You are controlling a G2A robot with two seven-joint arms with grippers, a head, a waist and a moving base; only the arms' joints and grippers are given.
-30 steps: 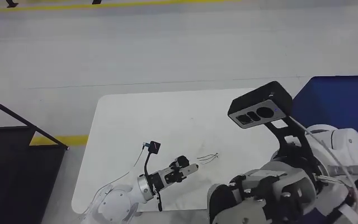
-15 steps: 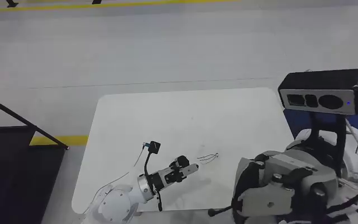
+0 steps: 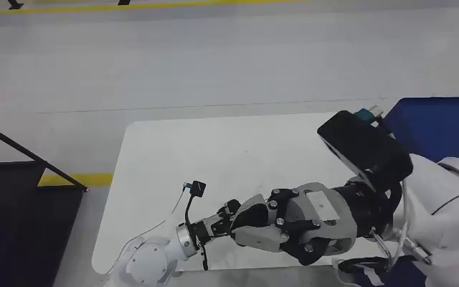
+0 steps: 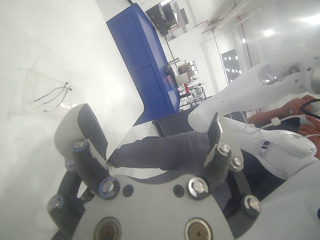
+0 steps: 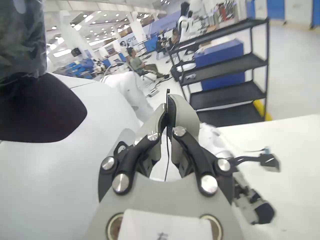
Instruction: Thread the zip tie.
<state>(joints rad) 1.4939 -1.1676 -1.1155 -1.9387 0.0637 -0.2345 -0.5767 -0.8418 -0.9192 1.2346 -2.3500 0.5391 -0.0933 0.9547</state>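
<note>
Well above the white bench [image 3: 179,143], toward its 6 o'clock edge, the left end effector [image 4: 150,116] gapes wide and empty. The right end effector [image 5: 167,106] pinches a thin black zip tie [image 5: 167,94]; so slight a hold could let it swivel or slip while threading

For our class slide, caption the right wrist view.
Right gripper shut on a thin black plastic zip tie, over the white table.
</note>
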